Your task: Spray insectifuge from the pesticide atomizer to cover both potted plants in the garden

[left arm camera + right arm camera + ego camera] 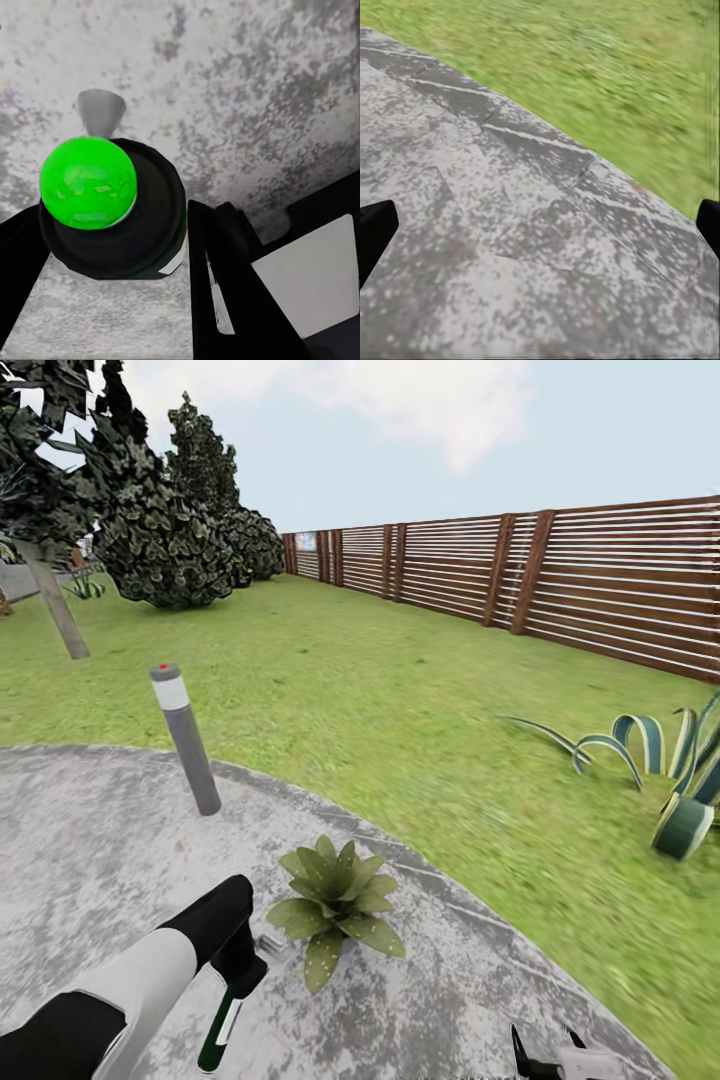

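The left gripper was clamped on the atomizer, which hung down from it over the patio with the green body and white label below the fingers. In the left wrist view the bottle sat between the two dark fingers, its bright green end facing the camera. One plant stood just beside that gripper, on the side away from the robot, close to the patio's edge. I could not make out the spray head or which way it pointed.

The right gripper was low near the robot, its jaws spread and empty above bare paving.

To spray well, I judged the arm would have to turn the bottle until its nozzle faced the rosette, then sweep across all the leaves instead of wetting one side. The grip looked firm, so the risk lay more in aim than in dropping it. A grey lamp post stood well beyond the hand, out of the way.
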You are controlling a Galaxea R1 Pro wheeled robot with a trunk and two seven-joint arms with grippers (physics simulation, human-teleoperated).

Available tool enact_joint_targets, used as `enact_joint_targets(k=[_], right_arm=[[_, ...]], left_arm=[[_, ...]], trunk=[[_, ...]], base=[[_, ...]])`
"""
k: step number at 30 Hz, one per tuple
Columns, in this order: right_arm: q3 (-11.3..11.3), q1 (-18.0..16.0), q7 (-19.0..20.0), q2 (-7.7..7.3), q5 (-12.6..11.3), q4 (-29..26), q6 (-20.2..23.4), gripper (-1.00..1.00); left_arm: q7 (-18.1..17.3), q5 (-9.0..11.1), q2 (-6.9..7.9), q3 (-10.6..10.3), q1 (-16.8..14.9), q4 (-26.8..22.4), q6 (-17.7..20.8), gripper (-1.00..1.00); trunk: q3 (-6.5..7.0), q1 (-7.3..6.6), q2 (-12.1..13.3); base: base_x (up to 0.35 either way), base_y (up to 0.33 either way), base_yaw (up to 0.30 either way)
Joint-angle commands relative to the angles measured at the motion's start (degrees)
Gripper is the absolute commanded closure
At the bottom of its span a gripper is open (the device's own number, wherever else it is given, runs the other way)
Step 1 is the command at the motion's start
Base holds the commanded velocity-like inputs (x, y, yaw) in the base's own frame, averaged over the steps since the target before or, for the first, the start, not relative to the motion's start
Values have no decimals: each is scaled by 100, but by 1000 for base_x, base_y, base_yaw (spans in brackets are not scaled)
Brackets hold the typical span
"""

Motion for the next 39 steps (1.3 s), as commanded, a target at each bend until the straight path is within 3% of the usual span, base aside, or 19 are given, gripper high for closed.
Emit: enact_joint_targets(k=[1, 10, 22, 39], right_arm=[[-51, -6, 31, 2, 35, 6, -20, -100], [-51, -6, 37, 2, 35, 6, -19, -100], [-43, -6, 30, 2, 35, 6, -22, -100], [-47, -6, 38, 2, 36, 6, -15, -100]], left_arm=[[-59, -42, 12, -12, -1, -24, 23, 100], [-75, -43, 54, -19, -150, -63, 32, 100], [-74, -43, 56, -20, -83, -63, 23, 100], [-68, -52, 61, -22, -83, -63, 31, 100]], trunk=[[-5, -1, -2], [-5, -1, -2], [-5, -1, -2], [-5, -1, -2]], base=[[0, 0, -299], [3, 1, -291], [66, 70, -16], [-29, 300, -265]])
